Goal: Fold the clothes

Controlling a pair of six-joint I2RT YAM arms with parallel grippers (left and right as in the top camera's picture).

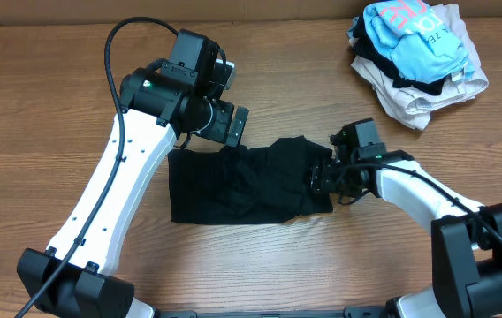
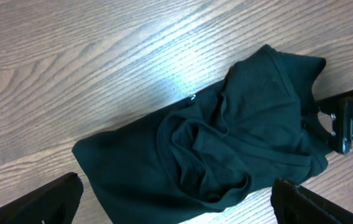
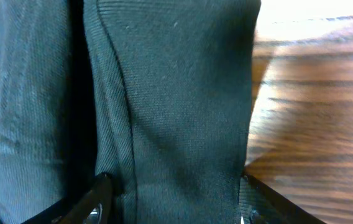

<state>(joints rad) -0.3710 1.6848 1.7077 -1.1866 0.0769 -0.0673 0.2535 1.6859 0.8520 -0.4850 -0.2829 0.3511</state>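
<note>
Left gripper (image 1: pixel 233 128) wide open, hovering over the back edge of the black shirt (image 1: pixel 224 190), which lies mid-table, bunched in the middle. Right gripper (image 1: pixel 322 177) at the shirt's right hem, jaws apart, cloth between them unpinched. Smooth the ruck before the next fold. Table (image 1: pixel 57 106) bare left and front; clothes pile (image 1: pixel 419 53) far right, well apart.

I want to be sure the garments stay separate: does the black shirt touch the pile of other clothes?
No, the overhead view shows bare table between the black shirt and the pile of clothes.
</note>
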